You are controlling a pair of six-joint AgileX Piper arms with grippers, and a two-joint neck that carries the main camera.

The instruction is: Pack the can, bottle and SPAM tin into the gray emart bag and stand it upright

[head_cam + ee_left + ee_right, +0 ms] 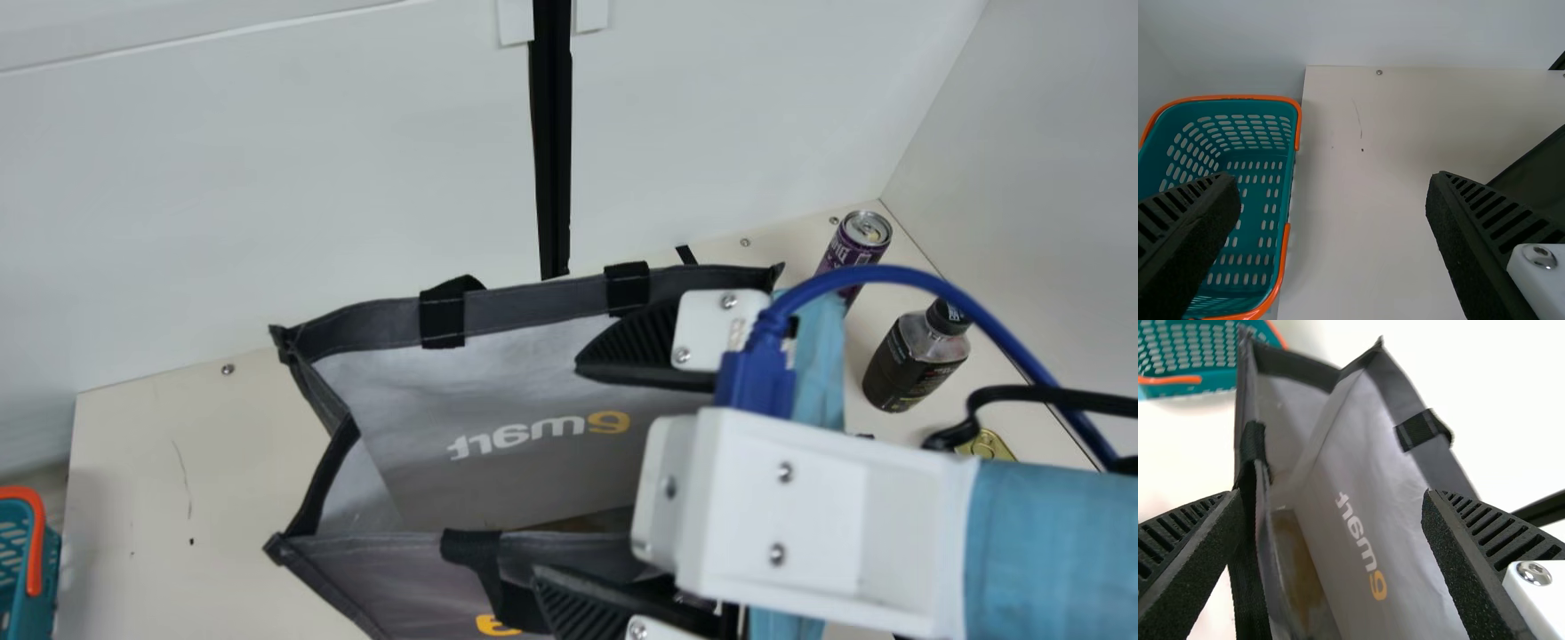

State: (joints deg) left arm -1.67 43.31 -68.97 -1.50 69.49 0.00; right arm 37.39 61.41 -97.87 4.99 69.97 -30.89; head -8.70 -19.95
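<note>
The cream table [151,480] carries the gray emart bag [524,480], which stands with its mouth open upward and the mouth's long axis running from the main view's left to its right, rising slightly toward the right. A teal basket with an orange rim [18,569] is off the bag's left side. Of the two grippers, the right gripper [558,469] is far the nearer to everything that needs packing; its fingers are spread wide with nothing gripped, one over the bag's mouth and the other by the near wall's black handle strap [1251,587], so the near rim passes between them. The left gripper [1331,180] is also parted and unloaded, over the stretch of table between basket and bag. The dark, black-capped bottle [916,360] stands outside the bag to its right, the purple drink can [853,253] stands just beyond it, close to the bag's far right corner, and a gold-coloured piece, probably the SPAM tin [987,443], shows from behind the right arm. The next move seems to turn on this: the right fingers point left across the mouth, while all three goods lie behind them, on the wrist side. To take one, that arm would likely have to lift clear of the rim and swing back to the right; closing or dragging low could catch the strap and tip the bag.
</note>
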